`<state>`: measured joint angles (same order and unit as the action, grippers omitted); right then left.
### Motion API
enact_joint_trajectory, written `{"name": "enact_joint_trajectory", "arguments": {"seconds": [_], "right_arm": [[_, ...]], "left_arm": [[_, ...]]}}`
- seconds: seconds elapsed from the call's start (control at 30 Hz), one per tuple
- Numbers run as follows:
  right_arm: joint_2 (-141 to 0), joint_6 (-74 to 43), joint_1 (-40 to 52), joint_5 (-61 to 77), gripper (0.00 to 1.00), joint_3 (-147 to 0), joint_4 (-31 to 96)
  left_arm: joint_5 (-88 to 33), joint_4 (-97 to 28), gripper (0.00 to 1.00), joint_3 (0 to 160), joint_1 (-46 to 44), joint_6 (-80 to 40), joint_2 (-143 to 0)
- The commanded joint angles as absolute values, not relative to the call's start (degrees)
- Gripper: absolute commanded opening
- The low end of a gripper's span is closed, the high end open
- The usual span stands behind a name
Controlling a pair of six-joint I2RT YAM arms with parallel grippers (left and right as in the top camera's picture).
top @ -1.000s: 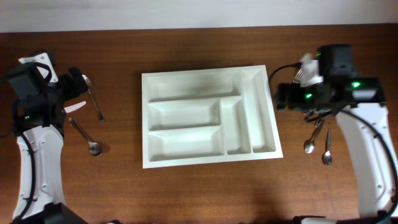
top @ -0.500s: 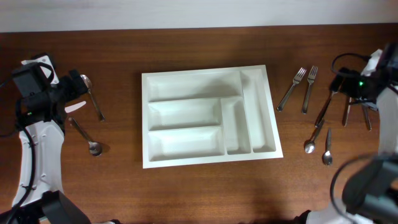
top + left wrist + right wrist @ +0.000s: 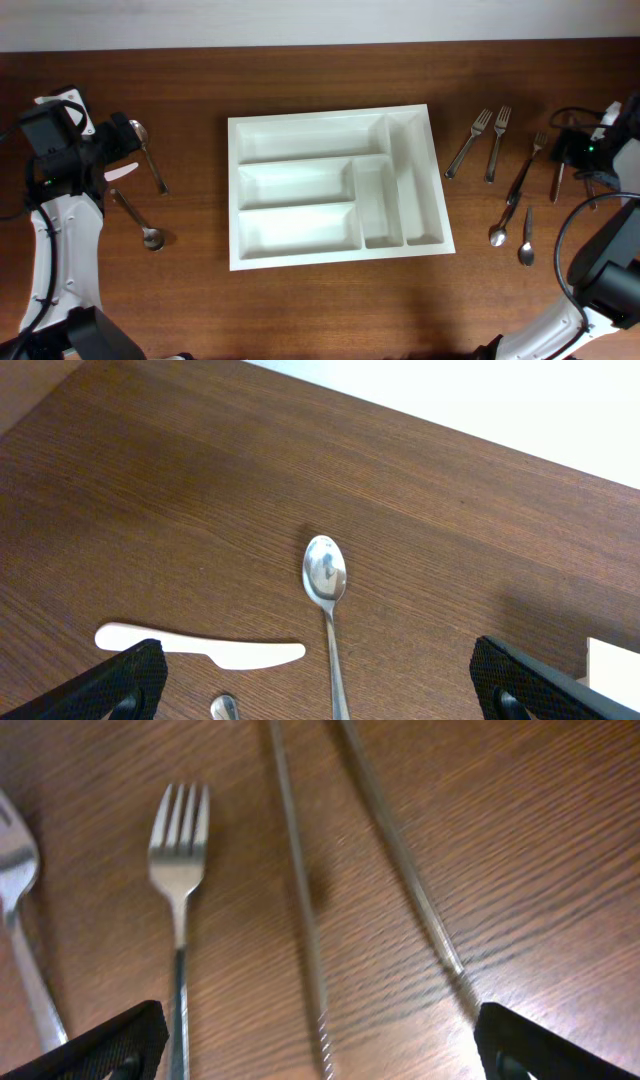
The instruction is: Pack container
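The container (image 3: 335, 256), a large white cutlery tray with five compartments, lies mid-table with nothing in it. My left gripper (image 3: 120, 142) is open and empty above a long metal spoon (image 3: 150, 165), a white plastic knife (image 3: 122, 172) and a second spoon (image 3: 140, 225). The left wrist view shows the long spoon (image 3: 325, 575), the knife (image 3: 200, 647) and the second spoon's handle end between my spread fingers (image 3: 130, 680). My right gripper (image 3: 566, 150) is open and empty, low over metal cutlery at the far right. The right wrist view shows a fork (image 3: 178, 860) and two thin handles (image 3: 300, 890).
Right of the tray lie two forks (image 3: 467, 142) (image 3: 497, 143), a third fork (image 3: 525, 165), a spoon (image 3: 497, 235) and a small spoon (image 3: 526, 248). More utensils (image 3: 557, 178) lie under my right arm. A tray corner (image 3: 612, 660) shows in the left wrist view.
My right arm has swung from beside the tray's right edge out to the far right, uncovering the two forks. The left arm has barely moved.
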<state>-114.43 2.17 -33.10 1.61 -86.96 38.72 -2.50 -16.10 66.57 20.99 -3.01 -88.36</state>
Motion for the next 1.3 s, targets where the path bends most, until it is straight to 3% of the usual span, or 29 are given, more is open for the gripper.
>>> {"name": "enact_joint_trajectory", "arguments": {"seconds": [0.0,0.2,0.53,0.77,1.03,1.27], "right_arm": [[-116.2,3.0,-34.3,5.4,0.92,-87.8,38.0],[-118.3,2.0,-34.2,5.9,0.73,-87.8,38.5],[-118.6,-0.8,-34.2,5.8,0.72,-88.9,44.4],[-118.9,-0.9,-34.2,5.5,0.6,-88.8,44.1],[-122.8,-0.9,-34.2,5.5,0.59,-88.8,42.4],[-123.4,-0.9,-34.2,5.6,0.46,-88.8,41.8]], "left_arm": [[-1.9,-16.0,0.99,67.7,21.3,-3.0,-88.7],[-1.9,-16.0,0.99,67.7,21.3,-3.0,-88.7],[-1.9,-16.0,0.99,67.7,21.3,-3.0,-88.7],[-1.9,-16.0,0.99,67.7,21.3,-3.0,-88.7],[-1.9,-16.0,0.99,67.7,21.3,-3.0,-88.7],[-1.9,-16.0,0.99,67.7,21.3,-3.0,-88.7]]}}
